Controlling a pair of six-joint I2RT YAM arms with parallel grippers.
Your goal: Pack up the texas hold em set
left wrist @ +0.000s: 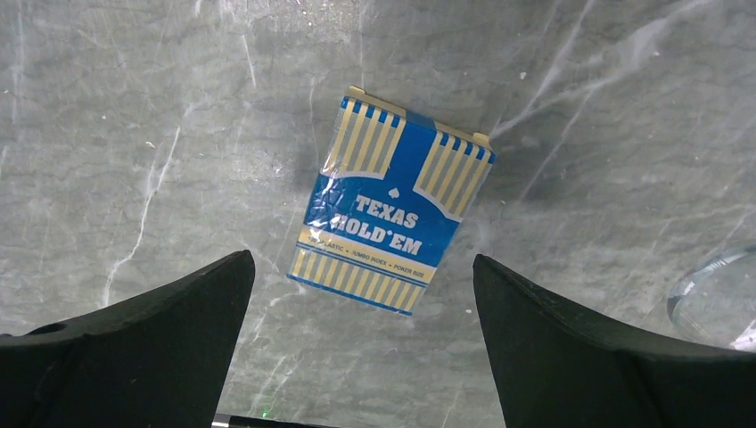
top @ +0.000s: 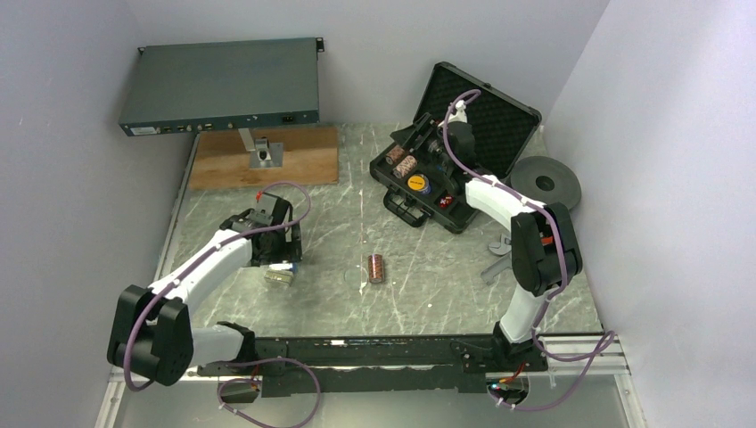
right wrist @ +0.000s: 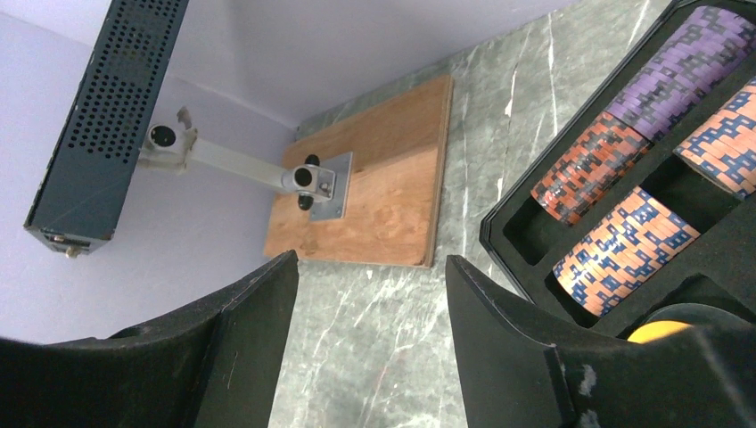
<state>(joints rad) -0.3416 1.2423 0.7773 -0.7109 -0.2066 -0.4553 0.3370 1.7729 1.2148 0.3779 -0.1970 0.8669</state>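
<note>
Left claw (left wrist: 361,267) hangs over the worktop (left wrist: 116,134) with its fingers spread wide. The card deck (left wrist: 392,209) lies flat and untouched just ahead of and between them; I judge this a line-up for a straddling pick, though the box sits skewed to the fingers. Deck: blue box, gold-striped corners, white "TEXAS HOLD'EM", glossy wrap wrinkled at one side. Right claw (right wrist: 370,276) is likewise spread and empty, poised at the edge of the open case (right wrist: 499,234) with the chip rows (right wrist: 624,250) to its right, probably parked clear.

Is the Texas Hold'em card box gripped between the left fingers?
No, the card box lies flat on the table, clear of both spread left fingers.
</note>
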